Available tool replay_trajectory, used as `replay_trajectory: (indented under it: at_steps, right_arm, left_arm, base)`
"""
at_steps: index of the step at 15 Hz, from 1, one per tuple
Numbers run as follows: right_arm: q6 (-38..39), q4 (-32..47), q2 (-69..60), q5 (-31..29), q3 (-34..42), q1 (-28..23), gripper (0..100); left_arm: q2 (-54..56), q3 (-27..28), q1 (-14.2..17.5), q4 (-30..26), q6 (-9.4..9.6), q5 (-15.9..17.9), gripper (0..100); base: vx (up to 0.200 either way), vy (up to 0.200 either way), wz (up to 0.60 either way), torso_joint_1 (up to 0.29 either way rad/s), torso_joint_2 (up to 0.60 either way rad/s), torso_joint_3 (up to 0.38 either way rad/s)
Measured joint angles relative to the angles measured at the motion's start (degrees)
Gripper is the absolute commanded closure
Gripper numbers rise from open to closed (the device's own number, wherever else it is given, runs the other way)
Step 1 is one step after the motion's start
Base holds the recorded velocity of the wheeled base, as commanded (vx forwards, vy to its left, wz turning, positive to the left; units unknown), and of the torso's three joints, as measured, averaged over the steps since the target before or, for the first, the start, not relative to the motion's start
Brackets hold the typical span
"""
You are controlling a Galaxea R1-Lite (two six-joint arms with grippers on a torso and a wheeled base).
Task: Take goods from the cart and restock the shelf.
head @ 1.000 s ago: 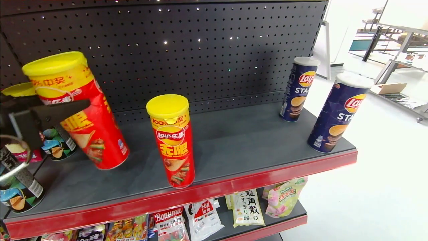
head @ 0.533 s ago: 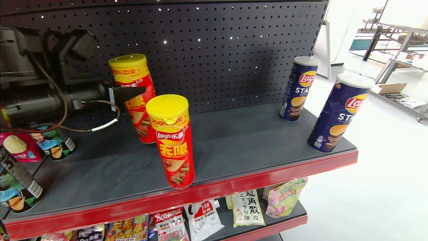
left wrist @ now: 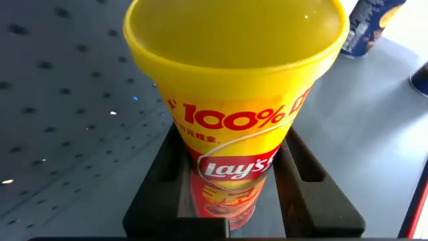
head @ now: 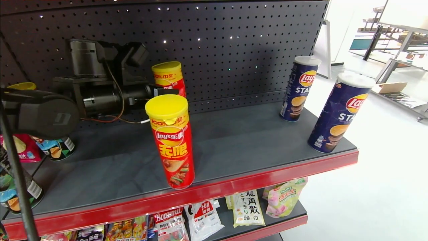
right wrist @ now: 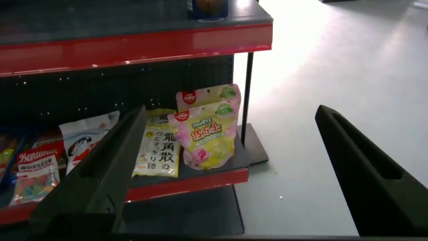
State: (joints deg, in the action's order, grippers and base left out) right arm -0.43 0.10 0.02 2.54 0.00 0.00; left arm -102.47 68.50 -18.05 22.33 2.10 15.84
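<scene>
Red can (head: 168, 77): upright, upper centre, behind front can (head: 172, 140).
Left pincer (left wrist: 234, 191): clamped on can's sides, axis nearly level.
Right pincer (right wrist: 227, 167): apart, empty.

Head above shelf (head: 234, 144), wrists nearer.

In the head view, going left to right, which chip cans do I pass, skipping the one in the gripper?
dark can at the left edge → teal-patterned can → front red can with a yellow lid → rear blue can → front blue can
</scene>
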Motion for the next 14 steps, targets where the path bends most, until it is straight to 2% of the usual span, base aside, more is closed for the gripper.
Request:
replay_trajectory:
  at_steps: [11, 13, 14]
  right_arm:
    - [0.02, 0.00, 0.00, 0.00, 0.00, 0.00, 0]
    - [0.00, 0.00, 0.00, 0.00, 0.00, 0.00, 0]
    - [0.00, 0.00, 0.00, 0.00, 0.00, 0.00, 0]
  left_arm:
    - [-3.23, 0.55, -0.29, 4.53, 0.33, -0.29, 100]
    - [-3.28, 0.18, -0.18, 4.66, 0.37, -0.93, 100]
    - [-3.29, -0.09, -0.16, 4.73, 0.37, -2.34, 100]
  base:
    - [0.000, 0.000, 0.00, 0.000, 0.00, 0.000]
    - [0.000, 0.000, 0.00, 0.000, 0.00, 0.000]
    - [0.000, 0.000, 0.00, 0.000, 0.00, 0.000]
